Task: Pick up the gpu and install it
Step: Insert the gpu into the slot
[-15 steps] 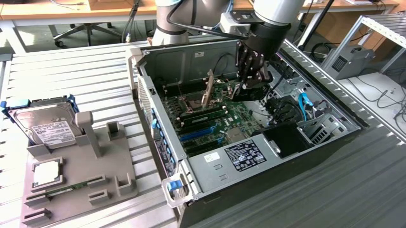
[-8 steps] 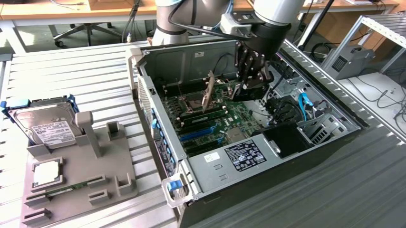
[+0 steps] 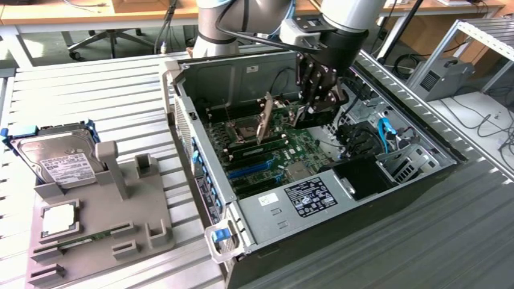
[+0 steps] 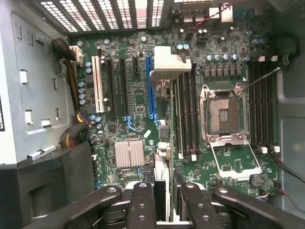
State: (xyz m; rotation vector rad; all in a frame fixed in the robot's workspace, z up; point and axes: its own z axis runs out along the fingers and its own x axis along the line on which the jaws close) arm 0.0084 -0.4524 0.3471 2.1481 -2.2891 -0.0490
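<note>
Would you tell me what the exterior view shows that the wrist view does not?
Exterior view: the hard drive in its blue frame and the grey parts holder beside the computer case. Wrist view: the white slot and rear vent grille. Shared: the motherboard, with the gpu held edge-on in the tool above it.

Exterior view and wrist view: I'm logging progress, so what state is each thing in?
gpu: held edge-on above the motherboard.
gripper: shut on the gpu.
computer case: side open.
CPU socket: open, empty.
hard drive: in its blue frame, outside the case.
</note>
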